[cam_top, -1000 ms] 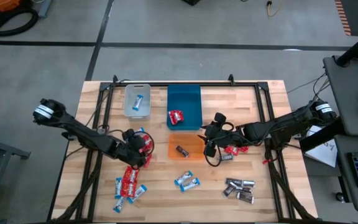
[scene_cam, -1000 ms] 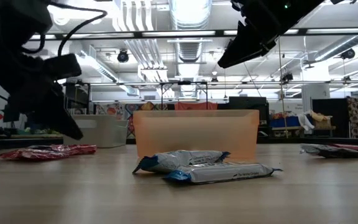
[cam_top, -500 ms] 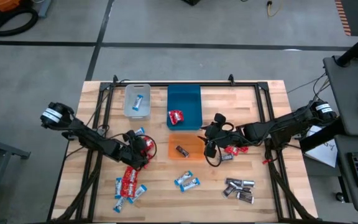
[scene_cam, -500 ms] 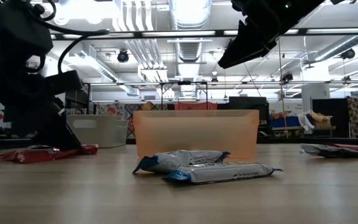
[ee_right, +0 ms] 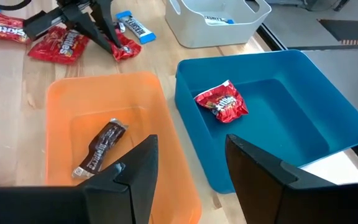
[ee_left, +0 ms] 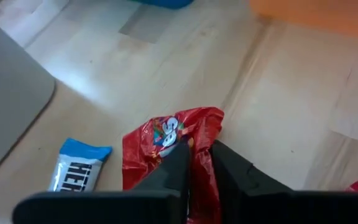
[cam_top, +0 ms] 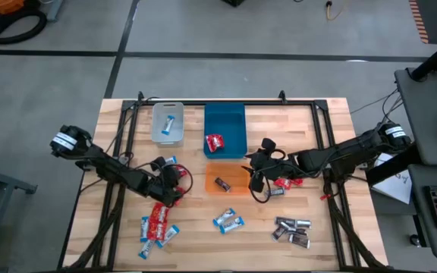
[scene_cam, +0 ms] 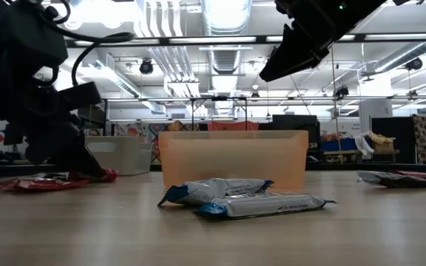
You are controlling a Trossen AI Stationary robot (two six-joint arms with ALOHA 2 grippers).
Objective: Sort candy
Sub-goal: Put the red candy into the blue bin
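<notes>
My left gripper [ee_left: 201, 160] is down at the table's left middle, shut on a red-wrapped candy [cam_top: 179, 182], with a blue-and-white candy [ee_left: 79, 168] lying beside it. My right gripper [ee_right: 191, 180] hangs open above the right edge of the orange bin [cam_top: 226, 180] and touches nothing. A dark candy [ee_right: 101, 149] lies in the orange bin. The blue bin [cam_top: 224, 130] has a red candy [ee_right: 222, 102] in it, and the clear bin [cam_top: 168, 123] a blue-and-white one. More candies lie loose on the near half of the table. My left gripper pinches the crumpled red wrapper [ee_left: 197, 149] between its two fingers, near the packet's middle. The fingers slant down onto it from the table's left side. The packet lies on the table, its far end [ee_left: 166, 130] spread flat beyond the fingertips.
Red and blue-and-white candies [cam_top: 156, 224] lie near the table's front left. A pair of blue-and-white ones [scene_cam: 242, 198] sits at the front middle, dark-silver ones [cam_top: 292, 230] at the front right. Red candies [cam_top: 285, 182] lie under my right arm.
My left gripper has sunk onto the red candy and shut on it; the candy stays on the table. My right gripper has kept still.
</notes>
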